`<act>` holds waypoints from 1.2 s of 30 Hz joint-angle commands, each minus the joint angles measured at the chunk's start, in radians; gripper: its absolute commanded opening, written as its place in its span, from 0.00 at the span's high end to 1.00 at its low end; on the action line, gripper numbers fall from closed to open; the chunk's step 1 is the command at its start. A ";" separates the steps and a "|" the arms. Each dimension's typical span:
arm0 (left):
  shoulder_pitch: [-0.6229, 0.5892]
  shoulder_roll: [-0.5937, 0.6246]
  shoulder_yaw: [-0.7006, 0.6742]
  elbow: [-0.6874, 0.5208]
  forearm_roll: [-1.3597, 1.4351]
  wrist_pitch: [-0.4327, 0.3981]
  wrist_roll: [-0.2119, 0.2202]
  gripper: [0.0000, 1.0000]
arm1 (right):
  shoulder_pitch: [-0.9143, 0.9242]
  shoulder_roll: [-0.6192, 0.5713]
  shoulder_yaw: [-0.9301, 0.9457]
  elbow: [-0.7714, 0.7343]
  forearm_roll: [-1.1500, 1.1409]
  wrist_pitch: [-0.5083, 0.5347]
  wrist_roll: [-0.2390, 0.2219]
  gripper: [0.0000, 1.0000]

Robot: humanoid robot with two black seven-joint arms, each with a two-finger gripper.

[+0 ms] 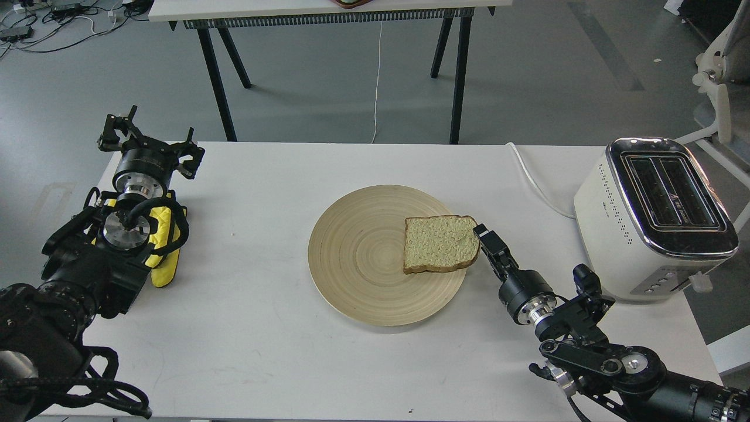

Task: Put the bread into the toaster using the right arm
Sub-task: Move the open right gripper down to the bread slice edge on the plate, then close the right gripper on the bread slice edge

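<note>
The bread, one pale tan slice with a brown crust, lies flat on the right side of a round wooden plate, its right edge reaching the plate's rim. My right gripper comes in from the lower right, and its tip is at the slice's right edge. Its two fingers look like one slim black shape, so I cannot tell whether they are open or shut. The cream-white toaster stands at the table's right edge with both slots empty. My left gripper is at the table's far left, open and empty.
The toaster's white cord runs over the table's back right edge. A yellow piece lies on the table under my left arm. A second table on black legs stands behind. A white chair is at the far right.
</note>
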 commanded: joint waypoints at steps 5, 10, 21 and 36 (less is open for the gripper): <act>0.000 0.000 0.000 0.000 0.000 0.000 0.000 0.00 | 0.001 0.007 -0.007 0.000 0.001 0.000 0.000 0.51; 0.000 0.000 0.000 0.000 0.001 0.000 0.000 0.00 | 0.001 0.005 -0.010 -0.013 0.001 0.000 0.000 0.63; 0.000 0.000 0.000 0.000 0.000 0.000 0.000 0.00 | 0.001 0.005 -0.010 -0.022 0.001 0.000 0.000 0.74; 0.000 0.000 0.000 0.000 0.000 0.000 0.000 0.00 | 0.011 0.008 0.012 -0.007 0.008 0.000 0.000 1.00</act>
